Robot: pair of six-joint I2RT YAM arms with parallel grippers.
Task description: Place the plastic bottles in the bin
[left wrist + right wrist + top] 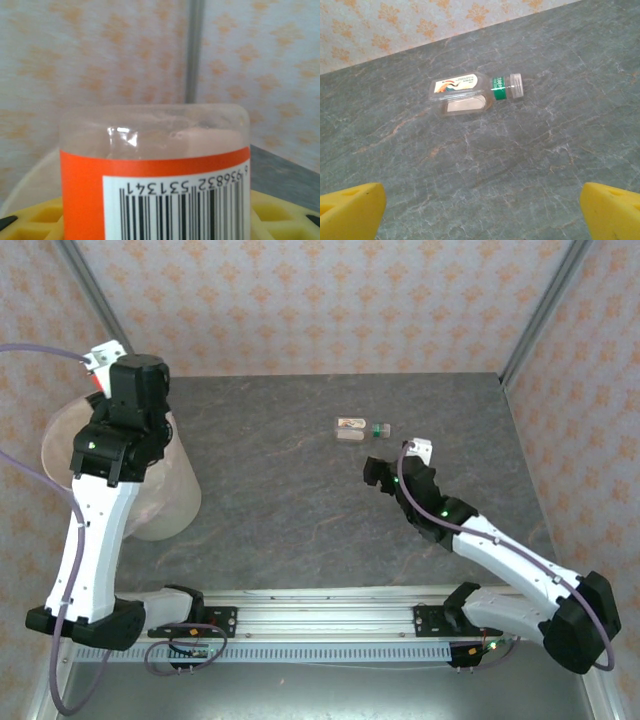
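Observation:
My left gripper (155, 227) is shut on a clear bottle with an orange label and a barcode (155, 170); its yellow fingers (40, 220) flank the bottle. In the top view this gripper (103, 365) hangs above the far rim of the pale translucent bin (172, 505) at the table's left edge. Another small clear bottle (360, 429), with a green neck band and a pale cap, lies on its side mid-table (470, 92). My right gripper (378, 472) hovers just short of it, open (482, 215), with nothing between its yellow fingertips (350, 210).
The dark grey marbled table (300, 520) is bounded by patterned walls with metal corner posts (545, 305). A metal rail (320, 615) carrying the arm bases runs along the near edge.

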